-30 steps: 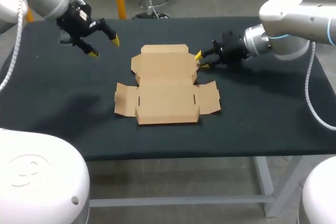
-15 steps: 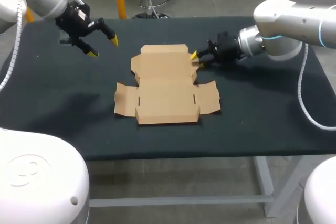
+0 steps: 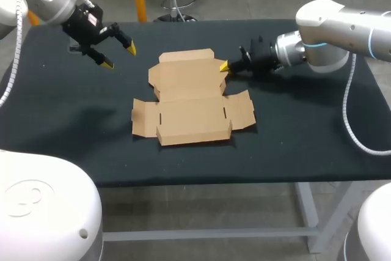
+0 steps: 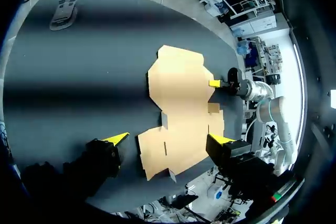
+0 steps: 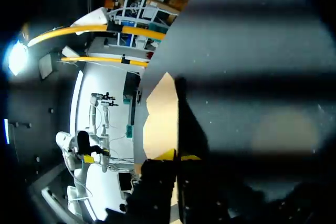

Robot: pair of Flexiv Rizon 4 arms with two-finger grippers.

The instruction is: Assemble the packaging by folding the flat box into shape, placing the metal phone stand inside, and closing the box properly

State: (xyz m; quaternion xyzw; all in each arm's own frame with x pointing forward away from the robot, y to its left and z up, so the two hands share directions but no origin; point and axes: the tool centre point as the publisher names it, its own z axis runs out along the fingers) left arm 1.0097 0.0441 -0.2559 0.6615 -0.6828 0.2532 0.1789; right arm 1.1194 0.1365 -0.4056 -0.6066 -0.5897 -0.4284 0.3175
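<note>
Folding begins: our right hand [image 3: 224, 66], grip we cannot tell, sits at the flat box's [image 3: 189, 99] far-right flap, left hand [image 3: 120, 56] released, so we judge lifting comes next.

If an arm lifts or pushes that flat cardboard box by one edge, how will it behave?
The flat box looks like thin, creased cardboard, so lifted by one edge it would probably flop at its fold lines. It lies loose on the dark table, so a nudge from the right gripper at its edge likely slides the whole sheet.
</note>
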